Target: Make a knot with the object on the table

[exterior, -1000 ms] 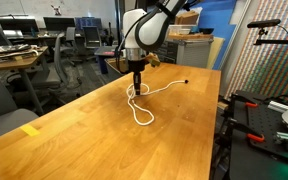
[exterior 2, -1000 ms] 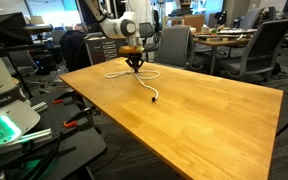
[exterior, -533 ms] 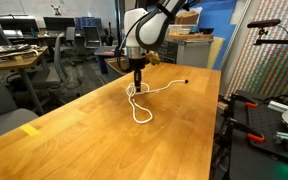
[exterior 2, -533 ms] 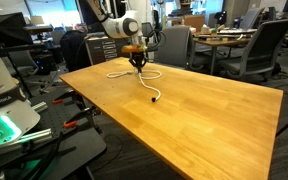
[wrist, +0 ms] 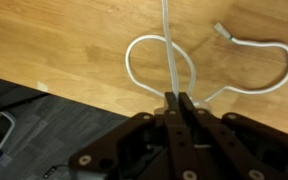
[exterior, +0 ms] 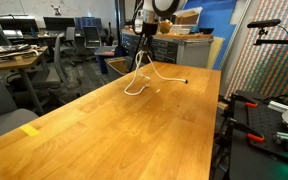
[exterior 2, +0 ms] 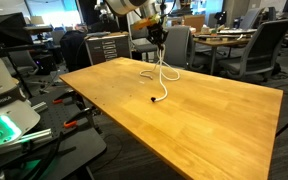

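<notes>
The white cord [exterior: 136, 85] lies partly on the light-brown table [exterior: 104, 130]. My gripper [exterior: 144, 42] is raised well above the far end of the table and is shut on the cord, which hangs from it in slack strands. In the wrist view the gripper [wrist: 178, 97] pinches the cord [wrist: 167, 40], with a loop below it on the table [wrist: 64, 50] and one pale end [wrist: 219, 30] at the upper right. In an exterior view the gripper [exterior 2: 156, 35] lifts the cord [exterior 2: 162, 72], whose other, dark end [exterior 2: 154, 100] rests on the table [exterior 2: 214, 115].
A yellow tape mark [exterior: 30, 129] sits near the table's front corner. Office chairs [exterior 2: 267, 45] and desks [exterior: 14, 55] stand around the table. A metal cabinet [exterior 2: 109, 45] stands behind it. The table's edge and the dark floor [wrist: 24, 120] show in the wrist view.
My gripper has risen from the table top high above it, shut on the cord. It has pulled the cord up and shifted the loop towards the far end.
</notes>
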You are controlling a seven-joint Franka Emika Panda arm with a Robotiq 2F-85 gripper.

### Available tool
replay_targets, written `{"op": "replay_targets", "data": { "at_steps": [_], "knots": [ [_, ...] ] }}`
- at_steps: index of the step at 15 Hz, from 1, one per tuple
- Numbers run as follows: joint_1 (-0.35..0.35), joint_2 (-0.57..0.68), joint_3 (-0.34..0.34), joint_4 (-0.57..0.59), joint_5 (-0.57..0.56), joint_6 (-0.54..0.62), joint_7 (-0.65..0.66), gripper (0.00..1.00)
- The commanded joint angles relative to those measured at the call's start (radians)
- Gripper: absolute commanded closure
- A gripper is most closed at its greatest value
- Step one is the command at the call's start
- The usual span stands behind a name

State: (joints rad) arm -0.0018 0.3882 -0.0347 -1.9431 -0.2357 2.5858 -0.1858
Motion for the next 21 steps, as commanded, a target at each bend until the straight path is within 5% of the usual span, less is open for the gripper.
{"op": "replay_targets", "data": {
  "at_steps": [1, 11, 21],
  "knots": [
    [-0.062, -0.202, 0.002, -0.112, 0.104, 0.002, 0.022, 0.93],
    [-0.151, -0.594, -0.103, -0.084, 0.321, -0.176, 0.155, 0.94],
    [-0.229, -0.616, -0.151, 0.022, 0.313, -0.158, 0.478, 0.93]
  ]
}}
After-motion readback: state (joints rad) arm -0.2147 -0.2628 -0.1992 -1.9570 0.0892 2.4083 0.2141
